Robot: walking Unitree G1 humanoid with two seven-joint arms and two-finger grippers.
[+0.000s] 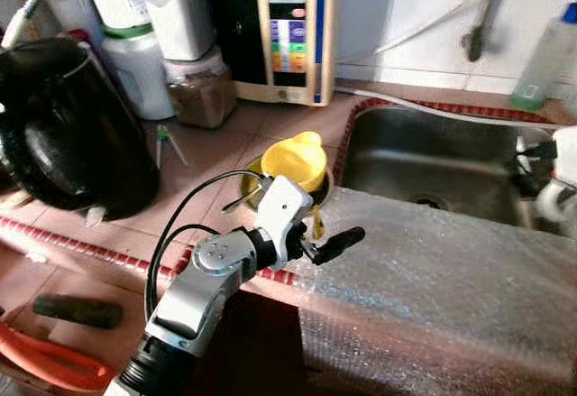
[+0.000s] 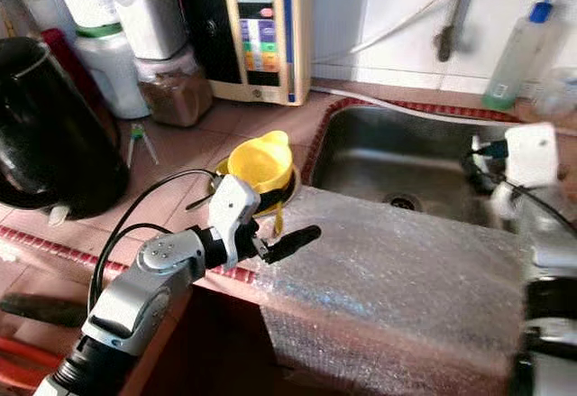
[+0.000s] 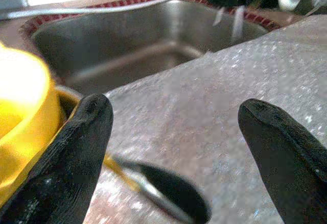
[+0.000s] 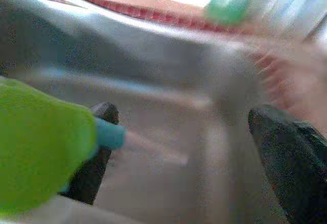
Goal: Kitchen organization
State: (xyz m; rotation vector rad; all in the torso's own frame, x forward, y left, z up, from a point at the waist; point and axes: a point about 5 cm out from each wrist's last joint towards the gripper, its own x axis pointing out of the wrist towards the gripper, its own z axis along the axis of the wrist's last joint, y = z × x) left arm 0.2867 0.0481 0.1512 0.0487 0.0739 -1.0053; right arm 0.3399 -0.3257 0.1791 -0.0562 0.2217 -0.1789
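A yellow cup (image 1: pixel 293 160) sits in a small dish on the tiled counter, just left of the steel sink (image 1: pixel 433 157). My left gripper (image 1: pixel 335 244) hovers open in front of the cup, above the near edge of a sheet of bubble wrap (image 1: pixel 433 270). The left wrist view shows its fingers (image 3: pixel 76 152) wide apart, with the yellow cup (image 3: pixel 20 106) beside one of them and a dark spoon (image 3: pixel 163 191) lying below. My right gripper (image 2: pixel 482 166) is at the sink's right rim. In the right wrist view it is open, with a blurred green object (image 4: pixel 41 142) with a blue tip beside one finger.
A black kettle (image 1: pixel 63 125) stands at the counter's left. Behind it are white jars (image 1: pixel 135 62) and a brown-filled jar (image 1: pixel 200 94). A water purifier panel (image 1: pixel 290 26) stands against the wall, and a green bottle (image 1: pixel 545 58) at the back right. A small green tool (image 1: pixel 162 139) lies on the tiles.
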